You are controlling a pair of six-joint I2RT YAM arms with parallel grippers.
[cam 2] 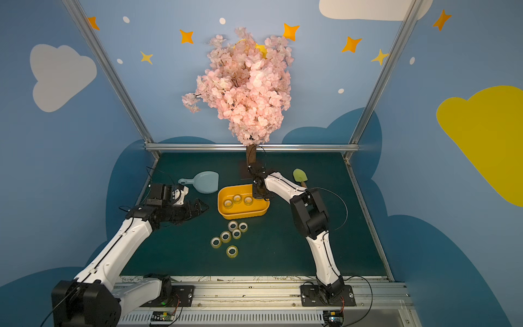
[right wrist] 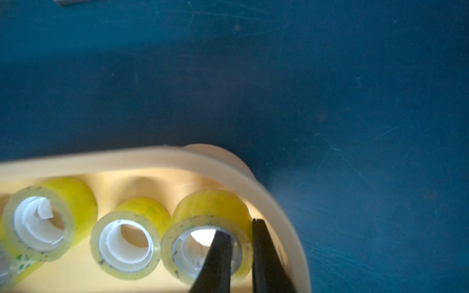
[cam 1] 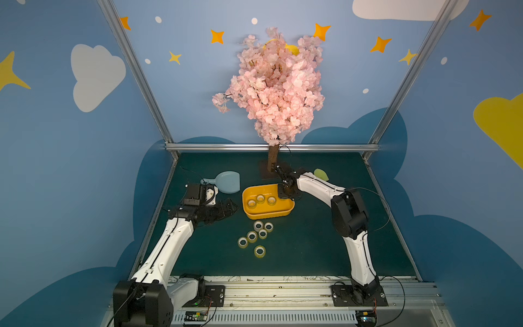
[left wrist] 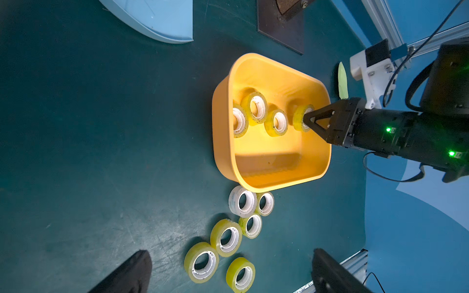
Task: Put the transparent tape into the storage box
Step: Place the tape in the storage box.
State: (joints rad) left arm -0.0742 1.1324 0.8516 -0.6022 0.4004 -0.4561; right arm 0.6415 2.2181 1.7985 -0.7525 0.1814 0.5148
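Observation:
The orange-yellow storage box (cam 1: 267,214) (cam 2: 243,214) (left wrist: 220,132) (right wrist: 177,157) sits mid-table with three transparent tape rolls (cam 1: 260,198) (cam 2: 237,198) lying inside. My right gripper (cam 1: 283,195) (cam 2: 259,194) (left wrist: 305,119) (right wrist: 239,227) reaches down into the box's right end. It is shut on the wall of a fourth tape roll (right wrist: 210,203) (left wrist: 299,116), one finger in the core and one outside. Several more rolls (cam 1: 256,236) (cam 2: 230,237) (left wrist: 228,236) lie on the mat in front of the box. My left gripper (cam 1: 230,209) (left wrist: 231,252) hovers open and empty left of the box.
A pale blue dustpan (cam 1: 227,182) (cam 2: 208,182) (left wrist: 157,20) lies behind the left gripper. The pink tree's base plate (cam 1: 270,170) stands just behind the box. A green spatula (cam 1: 321,174) (cam 2: 300,177) lies at the back right, behind the right arm.

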